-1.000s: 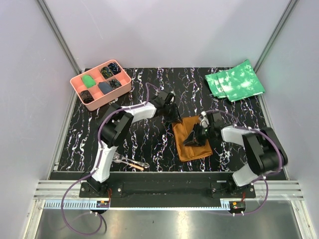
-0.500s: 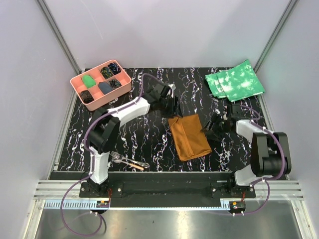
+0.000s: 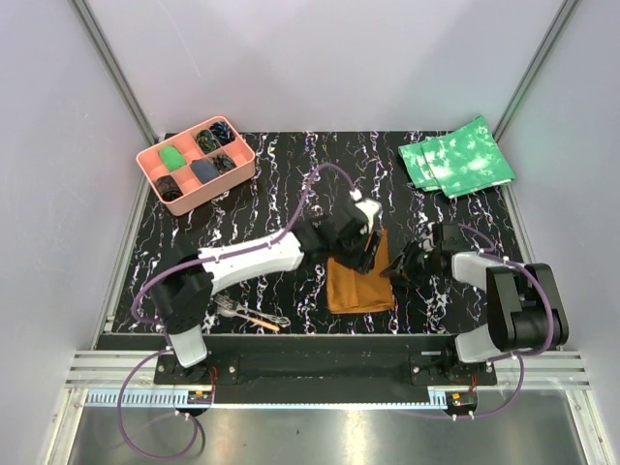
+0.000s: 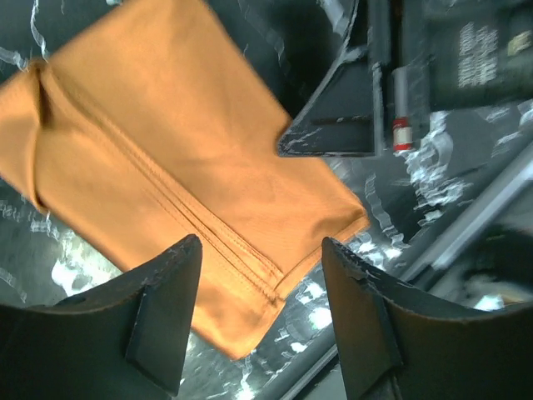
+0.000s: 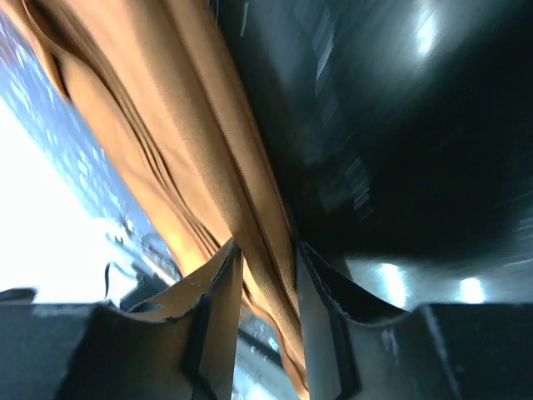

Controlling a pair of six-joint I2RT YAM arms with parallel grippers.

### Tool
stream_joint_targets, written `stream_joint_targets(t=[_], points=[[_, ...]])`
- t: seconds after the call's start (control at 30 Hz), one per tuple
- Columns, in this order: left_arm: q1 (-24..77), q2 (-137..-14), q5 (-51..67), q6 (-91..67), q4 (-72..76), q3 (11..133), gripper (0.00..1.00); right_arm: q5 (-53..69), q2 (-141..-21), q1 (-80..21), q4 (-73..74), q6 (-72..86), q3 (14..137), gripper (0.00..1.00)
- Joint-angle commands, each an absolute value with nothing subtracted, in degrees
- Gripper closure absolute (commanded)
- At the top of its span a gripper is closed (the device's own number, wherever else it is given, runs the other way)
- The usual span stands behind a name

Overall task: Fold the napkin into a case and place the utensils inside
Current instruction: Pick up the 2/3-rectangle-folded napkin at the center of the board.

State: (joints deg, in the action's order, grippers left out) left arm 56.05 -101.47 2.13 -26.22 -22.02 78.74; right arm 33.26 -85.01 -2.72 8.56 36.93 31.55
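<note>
The rust-brown napkin [image 3: 356, 289] lies folded into a narrow oblong on the black marbled mat, right of centre. My left gripper [image 3: 366, 254] hovers over its far end, open. In the left wrist view its fingers [image 4: 166, 292] stand wide apart above the stitched cloth [image 4: 191, 142], holding nothing [image 4: 260, 243]. My right gripper [image 3: 395, 273] is at the napkin's right edge. In the right wrist view the layered edge [image 5: 166, 108] runs between its two fingertips, and it is part open around that edge [image 5: 265, 250]. The utensils [image 3: 252, 315] lie near the front left, away from both grippers.
A pink compartment tray [image 3: 150, 167] with small items stands at the back left. Green mottled cloths [image 3: 455, 155] are stacked at the back right. The right gripper's finger [image 4: 333, 125] shows in the left wrist view, close by the napkin.
My left arm swung right, from the napkin's far-left corner to above its far end, and opened. My right gripper opened, drew back, then returned, part open, around the right edge. The napkin lies narrower.
</note>
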Motion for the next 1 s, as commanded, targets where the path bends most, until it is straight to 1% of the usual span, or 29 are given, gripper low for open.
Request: stream_joint_targets(t=[0.0,0.03,0.1,0.13,0.23,0.27,0.37,0.47,0.57,0.6,0.77,0.97], points=[[63.71,-96.16,-14.74,-20.22,-17.14,74.28,0.36,36.03,-80.87,-9.57,3.7,46.48,27.78,0.59],[65.2,-95.8,-18.85,-19.87,-16.27,73.48,0.35,37.25,-79.12,-10.62,2.21,47.89,27.51,0.56],[68.37,-95.01,-21.09,-19.86,-14.6,70.86,0.33,37.36,-77.62,-10.03,2.46,49.13,27.68,0.51],[69.16,-94.92,-21.79,-20.21,-14.33,70.23,0.32,36.22,-76.13,-9.32,5.59,48.0,28.12,0.44],[71.36,-96.76,-22.76,-23.1,-16.16,71.18,0.28,31.12,-74.36,-5.11,13.06,42.03,29.79,0.34],[72.5,-98.33,-23.02,-23.99,-17.13,71.97,0.28,30.42,-74.01,-1.79,13.97,40.01,29.88,0.26],[75.31,-101.58,-25.57,-26.71,-18.8,74.87,0.27,30.15,-73.92,2.19,15.82,38.59,30.23,0.19],[77.25,-105.89,-29.35,-30.14,-22.66,78.29,0.28,30.5,-74.53,4.04,16.7,37.79,31.28,0.15],[78.04,-109.68,-30.85,-32.17,-25.13,80.94,0.31,32.6,-74.18,5.88,16.87,36.13,31.9,0.13],[78.22,-110.56,-30.94,-32.34,-25.83,81.64,0.31,33.74,-72.96,6.5,16.79,35.86,31.82,0.01],[79.1,-114.69,-32.08,-33.31,-28.21,84.72,0.34,31.91,-69.17,6.86,18.09,33.75,32.86,0.0],[79.63,-117.95,-32.43,-34.89,-29.7,85.25,0.38,31.46,-71.54,7.29,19.95,32.34,35.07,0.0]])
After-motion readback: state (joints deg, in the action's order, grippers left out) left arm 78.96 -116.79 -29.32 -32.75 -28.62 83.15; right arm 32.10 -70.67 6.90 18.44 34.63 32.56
